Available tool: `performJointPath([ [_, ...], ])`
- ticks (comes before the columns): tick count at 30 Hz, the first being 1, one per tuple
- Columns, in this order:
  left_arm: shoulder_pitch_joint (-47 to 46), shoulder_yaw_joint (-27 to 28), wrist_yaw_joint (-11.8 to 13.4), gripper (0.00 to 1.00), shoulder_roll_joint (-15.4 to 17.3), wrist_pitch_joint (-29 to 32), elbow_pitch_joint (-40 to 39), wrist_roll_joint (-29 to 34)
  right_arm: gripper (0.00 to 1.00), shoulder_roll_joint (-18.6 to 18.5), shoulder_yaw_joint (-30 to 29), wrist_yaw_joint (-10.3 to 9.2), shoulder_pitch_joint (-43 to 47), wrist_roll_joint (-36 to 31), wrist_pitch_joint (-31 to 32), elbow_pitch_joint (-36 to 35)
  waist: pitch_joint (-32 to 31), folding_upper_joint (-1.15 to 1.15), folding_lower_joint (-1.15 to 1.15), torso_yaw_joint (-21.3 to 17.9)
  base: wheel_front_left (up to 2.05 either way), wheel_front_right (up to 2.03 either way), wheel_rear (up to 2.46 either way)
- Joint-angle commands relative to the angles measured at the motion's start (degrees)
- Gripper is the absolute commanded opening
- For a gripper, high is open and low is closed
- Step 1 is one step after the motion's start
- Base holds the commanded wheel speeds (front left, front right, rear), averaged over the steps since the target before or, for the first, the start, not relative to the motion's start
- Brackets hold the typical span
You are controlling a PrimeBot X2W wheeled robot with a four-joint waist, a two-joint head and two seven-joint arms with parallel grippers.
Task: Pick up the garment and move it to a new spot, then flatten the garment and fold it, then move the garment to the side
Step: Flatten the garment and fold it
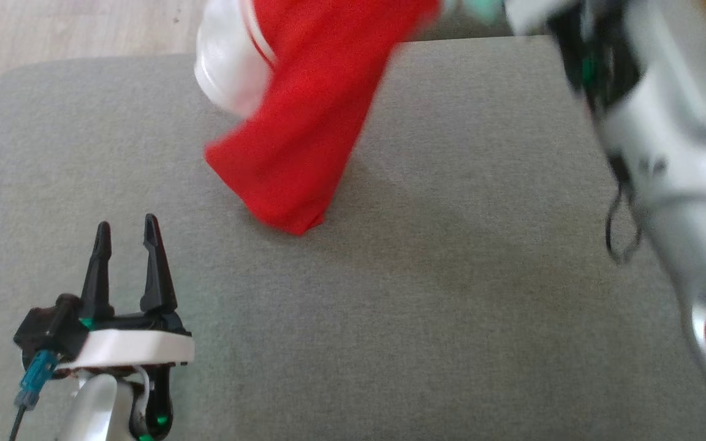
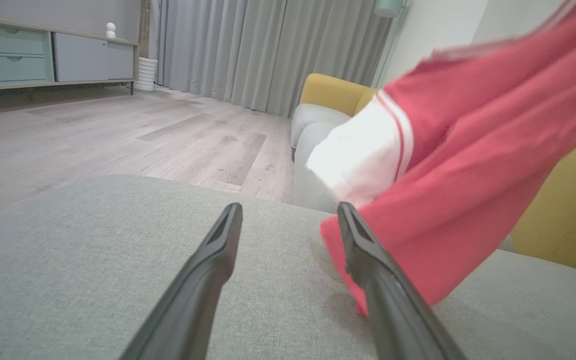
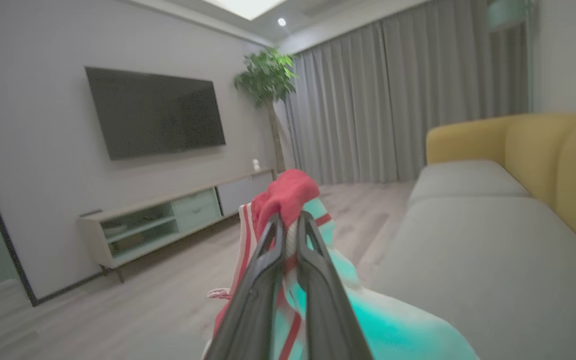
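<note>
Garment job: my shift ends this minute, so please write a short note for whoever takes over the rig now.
Right end effector: shut on a bunched edge of the red and white garment, holding it up.
Left end effector: open, empty, low over the grey sofa seat, beside the garment's hanging end.
Garment: hangs from the grip; its lowest corner is at or just above the seat, contact unclear.
Done: pickup.
Left: lay it at a new spot, flatten, fold, move it aside.
</note>
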Motion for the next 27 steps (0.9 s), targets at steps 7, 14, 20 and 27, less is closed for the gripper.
performJointPath([
  [7,0.1,2.4,-0.3,1.0,0.5,-0.5,-1.5,0.7,0.0,-1.8,-8.0,-0.05,17.0,-7.0,5.3,-7.3,-1.0,0.0,0.0,-2.3,0.0,0.0,0.0],
  [14,0.9,2.7,-0.3,1.0,0.5,-0.5,-1.6,0.8,0.0,2.7,-19.3,-0.05,33.7,-12.9,14.1,-25.3,-1.7,0.0,0.0,-3.5,0.0,0.0,0.0],
  [20,0.9,2.9,-0.3,1.0,0.9,-0.5,-2.1,0.9,0.0,7.6,-29.5,-0.05,51.5,-15.3,26.0,-48.1,-1.3,0.0,0.0,-4.0,0.0,0.0,0.0],
  [27,-1.6,2.2,-0.5,1.0,0.8,-0.5,-2.8,1.1,0.0,7.7,-39.5,-0.05,53.3,-16.2,26.0,-40.1,2.2,0.0,0.0,-3.2,0.0,0.0,0.0],
])
